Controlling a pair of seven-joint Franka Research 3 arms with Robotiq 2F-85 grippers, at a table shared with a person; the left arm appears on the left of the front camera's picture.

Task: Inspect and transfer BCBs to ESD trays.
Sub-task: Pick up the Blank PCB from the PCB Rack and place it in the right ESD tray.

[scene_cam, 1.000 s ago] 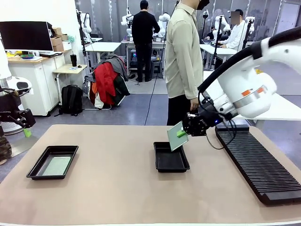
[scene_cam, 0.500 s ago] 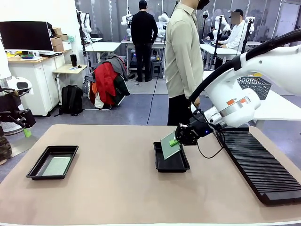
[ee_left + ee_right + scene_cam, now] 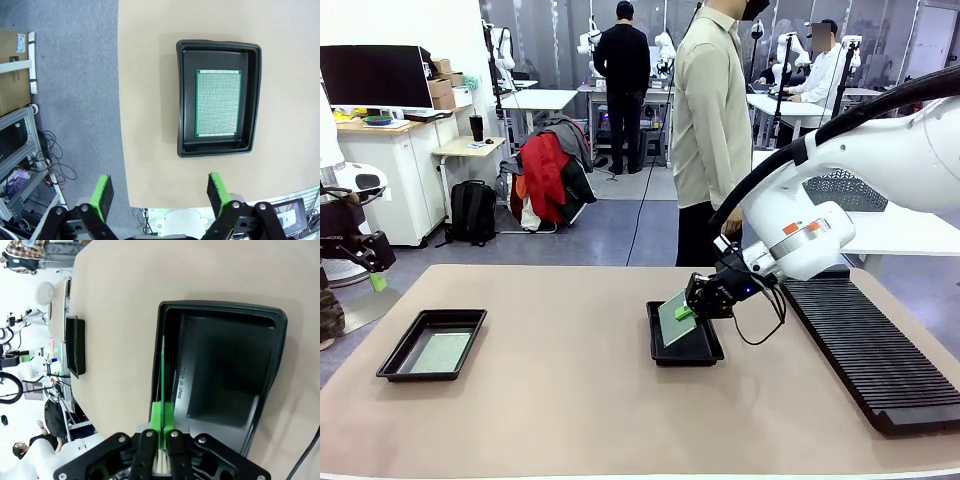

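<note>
Our right gripper (image 3: 686, 311) is clamped on a BCB (image 3: 674, 318) — tilted on edge, just above the centre ESD tray (image 3: 710, 353); its long axis must lay flat toward the tray floor.

The right arm (image 3: 880, 170) has lowered its tilted BCB (image 3: 674, 317) into the middle ESD tray (image 3: 705, 352).

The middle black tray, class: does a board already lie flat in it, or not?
Not yet. The middle tray has a bare floor; the right gripper holds a board tilted over its rim.
</note>
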